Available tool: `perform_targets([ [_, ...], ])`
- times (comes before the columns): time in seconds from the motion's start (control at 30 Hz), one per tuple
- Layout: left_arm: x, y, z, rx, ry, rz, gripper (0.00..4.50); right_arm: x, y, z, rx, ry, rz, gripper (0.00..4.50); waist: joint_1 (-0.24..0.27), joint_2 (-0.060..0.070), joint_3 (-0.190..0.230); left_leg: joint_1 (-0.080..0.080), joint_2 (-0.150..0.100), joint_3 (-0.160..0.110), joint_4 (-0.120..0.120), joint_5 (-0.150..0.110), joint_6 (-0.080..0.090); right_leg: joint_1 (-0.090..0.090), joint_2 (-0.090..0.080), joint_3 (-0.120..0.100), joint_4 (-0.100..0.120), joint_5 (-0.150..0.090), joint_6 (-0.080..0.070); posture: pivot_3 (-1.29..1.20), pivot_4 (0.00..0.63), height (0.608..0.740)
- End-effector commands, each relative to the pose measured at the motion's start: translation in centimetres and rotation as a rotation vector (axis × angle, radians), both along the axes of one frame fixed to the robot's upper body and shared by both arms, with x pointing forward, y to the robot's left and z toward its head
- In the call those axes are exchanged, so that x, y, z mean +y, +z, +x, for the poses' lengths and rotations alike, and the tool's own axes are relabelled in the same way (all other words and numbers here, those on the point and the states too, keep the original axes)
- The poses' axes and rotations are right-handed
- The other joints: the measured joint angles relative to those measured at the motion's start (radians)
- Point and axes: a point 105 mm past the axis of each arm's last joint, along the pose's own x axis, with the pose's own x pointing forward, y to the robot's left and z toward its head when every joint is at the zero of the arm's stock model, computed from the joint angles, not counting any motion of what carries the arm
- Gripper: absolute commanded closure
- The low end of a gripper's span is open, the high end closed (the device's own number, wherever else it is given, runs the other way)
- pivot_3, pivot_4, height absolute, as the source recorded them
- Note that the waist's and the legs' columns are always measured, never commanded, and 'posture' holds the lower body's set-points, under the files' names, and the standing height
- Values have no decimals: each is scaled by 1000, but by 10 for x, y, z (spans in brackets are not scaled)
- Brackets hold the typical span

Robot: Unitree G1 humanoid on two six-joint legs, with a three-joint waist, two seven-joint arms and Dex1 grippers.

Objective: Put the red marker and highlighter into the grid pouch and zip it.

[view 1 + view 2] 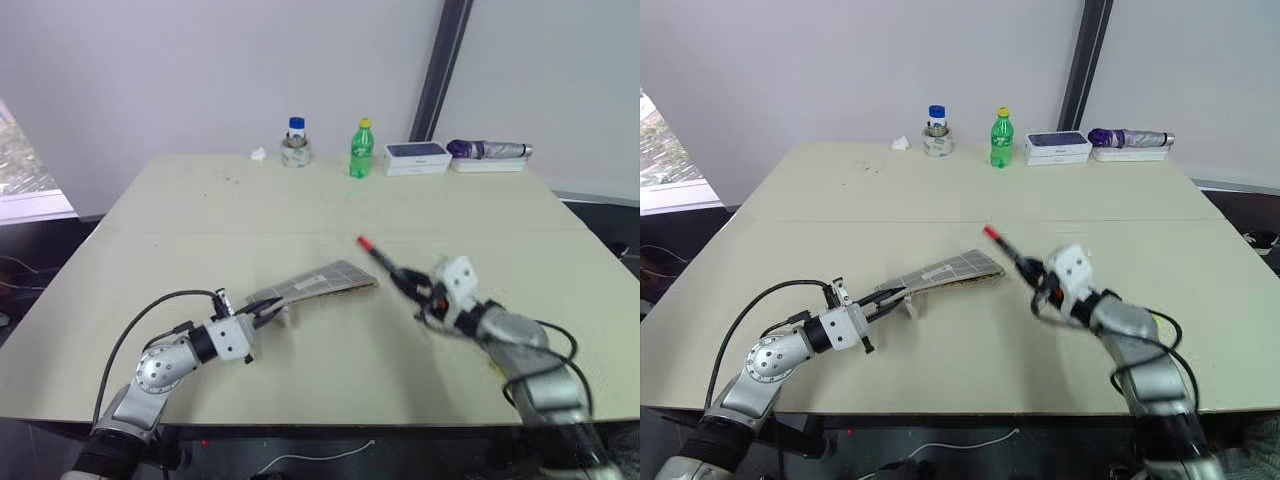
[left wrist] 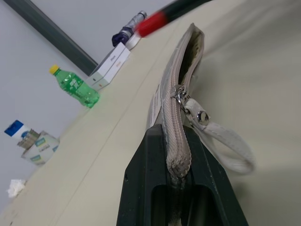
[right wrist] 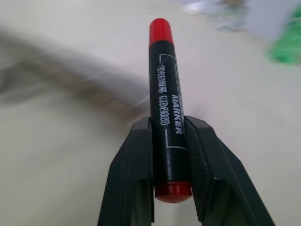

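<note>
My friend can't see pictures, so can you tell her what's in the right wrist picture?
The right tool is shut on the red marker, a black pen with red ends and white lettering, which points away over a pale table. Behind it lie a blurred grey shape and something green.

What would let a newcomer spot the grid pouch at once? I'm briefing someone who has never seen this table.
Start at the big beige table and look to its near half, on the robot's left. There the left gripper is shut on one end of the grid pouch, which stretches toward the red marker held in the right gripper. It is the flat grey fabric piece with white grid lines and a zipper.
</note>
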Motion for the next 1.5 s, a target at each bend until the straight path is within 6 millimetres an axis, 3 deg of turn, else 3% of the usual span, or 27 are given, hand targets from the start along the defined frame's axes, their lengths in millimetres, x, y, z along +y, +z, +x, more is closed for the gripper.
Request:
perform_targets([
  [0.03, -2, 8, 0, -40, -22, -6, 4500, 4, 32, -23, -110, 94, 13, 4074, -4, 0, 0, 1, 0, 0, 0, 0, 0, 1, 0, 0, 0, 0, 0, 0, 150, 740],
  [0.27, -3, 7, 2, -48, -36, -8, 4500, 0, 10, -36, -42, 112, -112, 4074, 0, 0, 0, 3, 0, -1, 0, 0, 0, 3, 0, 0, -1, 0, 0, 0, 150, 740],
  [0.5, -14, 9, 2, -60, -67, -7, 4500, -8, -2, -22, -50, 62, -212, 4074, 0, 0, 0, 3, 0, -1, 1, 0, 0, 4, 0, -1, -1, 0, 0, 0, 150, 740],
  [0.63, -21, 6, -2, -79, -116, 62, 4500, -10, 0, -12, -64, 31, -216, 4074, 0, 0, 0, 3, 0, -1, 1, 0, 0, 4, 1, -1, -1, 0, 0, 0, 150, 740],
  [0.7, -25, 7, -3, -87, -133, 80, 4500, -9, 12, -6, -81, 18, -161, 4074, 0, 0, 0, 3, 0, -1, 1, 0, 0, 4, 1, -1, -1, 0, 0, 0, 150, 740],
  [0.83, -31, 13, -3, -112, -155, 90, 4500, -6, 2, -5, -102, 100, -354, 4074, 4, -1, 0, 3, 0, -1, 1, 0, 0, 4, 1, -1, -1, 0, 0, 0, 150, 740],
  [0.93, -37, 16, -4, -135, -186, 119, 4500, 2, -7, -4, -152, 188, -525, 4074, 2, -1, 0, 3, -1, -1, 1, 0, 0, 4, 0, -1, -1, 0, 0, 0, 150, 740],
  [1.1, -46, 26, -8, -162, -259, 155, 4500, 27, 7, 7, -291, 295, -662, 4074, -4, 0, 0, 3, 0, -1, 1, 0, -1, 3, 2, -1, 0, 0, 0, 0, 150, 740],
  [1.3, -45, 25, -9, -101, -295, 128, 4500, 51, 26, 12, -366, 331, -595, 4074, 2, -1, 1, 2, 0, -1, 1, 0, -1, 4, 1, -1, -1, 0, 0, 0, 150, 740],
  [1.37, -46, 31, -11, -87, -308, 80, 4500, 58, 25, 8, -410, 375, -589, 4074, 2, -1, 1, 2, 0, -1, 2, 0, -1, 4, 1, -1, -1, 0, 0, 0, 150, 740],
  [1.5, -45, 33, -14, -69, -325, 46, 4500, 53, 11, 6, -448, 405, -689, 4074, 0, -1, 1, 3, 0, -1, 2, 0, -1, 4, 1, -1, -1, 0, 0, 0, 150, 740],
])
